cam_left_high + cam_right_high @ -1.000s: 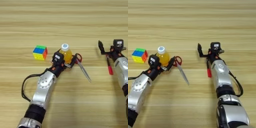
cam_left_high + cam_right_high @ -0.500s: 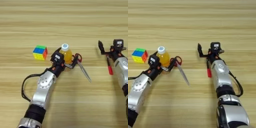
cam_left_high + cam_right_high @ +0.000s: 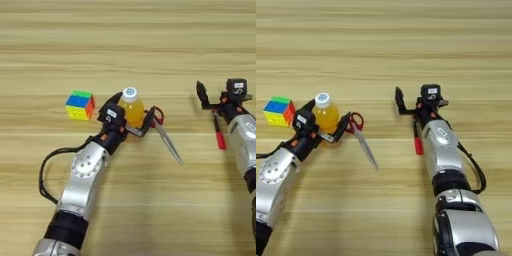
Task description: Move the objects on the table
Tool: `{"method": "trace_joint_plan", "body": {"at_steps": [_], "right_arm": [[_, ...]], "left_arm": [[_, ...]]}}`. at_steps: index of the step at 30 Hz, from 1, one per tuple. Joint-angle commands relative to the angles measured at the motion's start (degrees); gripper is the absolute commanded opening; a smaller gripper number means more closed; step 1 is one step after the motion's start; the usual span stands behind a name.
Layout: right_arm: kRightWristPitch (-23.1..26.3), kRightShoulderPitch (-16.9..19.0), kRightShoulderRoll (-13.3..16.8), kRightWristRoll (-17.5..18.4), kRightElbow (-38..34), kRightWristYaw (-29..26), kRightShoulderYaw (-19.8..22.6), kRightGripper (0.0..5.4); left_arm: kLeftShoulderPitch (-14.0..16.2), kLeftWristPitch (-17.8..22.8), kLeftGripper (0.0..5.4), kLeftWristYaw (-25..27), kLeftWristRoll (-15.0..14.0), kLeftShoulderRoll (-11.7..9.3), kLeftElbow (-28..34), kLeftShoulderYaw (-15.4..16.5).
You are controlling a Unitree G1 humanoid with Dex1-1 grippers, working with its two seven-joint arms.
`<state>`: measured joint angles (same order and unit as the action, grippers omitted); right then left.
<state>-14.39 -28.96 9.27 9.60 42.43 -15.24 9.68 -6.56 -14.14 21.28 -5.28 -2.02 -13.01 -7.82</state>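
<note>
The left claw has opened a little wider and risen slightly over the last second: it still sits spread wide around the juice bottle [image 3: 132,108], one finger on each side of it, and the bottle has not moved or lifted from the desk [image 3: 128,40]. That suggests no carry has begun; the fingers look close to the bottle's sides, though contact is hard to confirm from above.

Left of the bottle and a little apart from it lies the puzzle cube [image 3: 80,104]. Just right of the bottle lie the scissors [image 3: 164,134], red handles near the claw's right finger and blades pointing away toward the robot. Well to the right of the bottle, the right claw [image 3: 415,101] hovers spread open and empty, with the red pen [image 3: 417,139] on the desk just beside it, partly hidden under the arm.

The bottle's lower part is hidden behind the left claw. No red-and-white box shows in either view.
</note>
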Motion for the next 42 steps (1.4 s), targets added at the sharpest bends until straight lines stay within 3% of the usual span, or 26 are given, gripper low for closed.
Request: {"method": "trace_joint_plan", "body": {"at_steps": [1,23,42], "right_arm": [[-0.3,-0.6,0.1,-0.1,0.1,0.3,0.2,5.4],[-0.6,-0.9,0.5,0.0,0.7,0.3,0.5,5.4],[-0.9,-1.5,0.9,0.1,1.8,0.3,0.7,5.4]], "left_arm": [[1.1,1.0,5.38,0.4,-0.3,-0.6,1.5,0.1],[5.8,2.9,5.38,2.7,-1.5,-2.5,5.9,-0.4],[12.0,3.9,5.38,7.3,-4.4,-8.0,13.5,0.7]]}}
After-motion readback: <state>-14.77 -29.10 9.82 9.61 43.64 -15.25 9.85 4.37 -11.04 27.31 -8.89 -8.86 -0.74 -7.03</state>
